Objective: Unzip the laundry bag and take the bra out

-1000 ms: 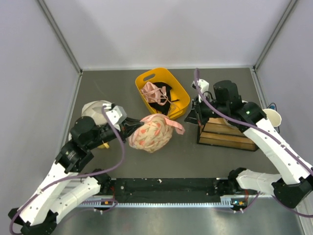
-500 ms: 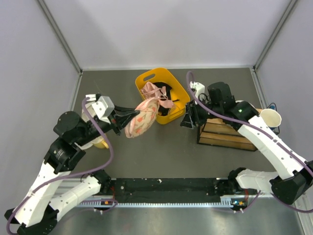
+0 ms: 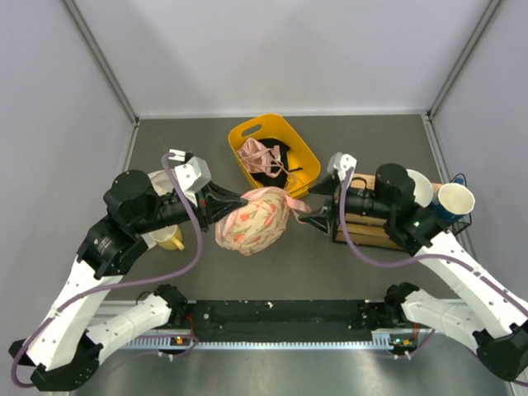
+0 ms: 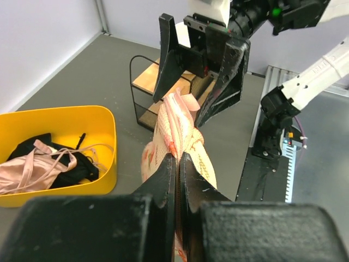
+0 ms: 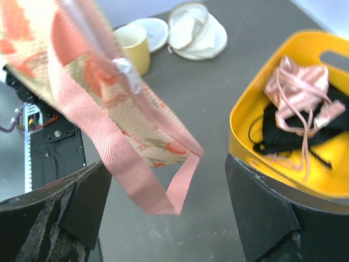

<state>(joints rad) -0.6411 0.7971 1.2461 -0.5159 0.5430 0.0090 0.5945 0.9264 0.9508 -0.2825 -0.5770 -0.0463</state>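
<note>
The laundry bag (image 3: 252,221) is a bulging pale pink pouch with orange-red prints, hanging above the table. My left gripper (image 3: 228,202) is shut on its left edge; in the left wrist view the jaws (image 4: 179,159) pinch the zip seam of the bag (image 4: 182,128). My right gripper (image 3: 318,213) stands open at the bag's right end, its fingers either side of the pink loop (image 3: 299,208). In the right wrist view the loop (image 5: 147,185) hangs between the spread fingers (image 5: 87,202), below the metal zip pull (image 5: 126,70). The bra is hidden.
A yellow basket (image 3: 247,130) with a pink strappy garment (image 3: 257,153) and a black one stands behind the bag. A wood-and-wire rack (image 3: 379,233) with cups (image 3: 456,200) sits under the right arm. A yellow cup (image 5: 132,46) and white rounded things (image 5: 197,26) lie at the left.
The left arm has lifted the bag a little. The right gripper has turned at the bag's loop and opened.
</note>
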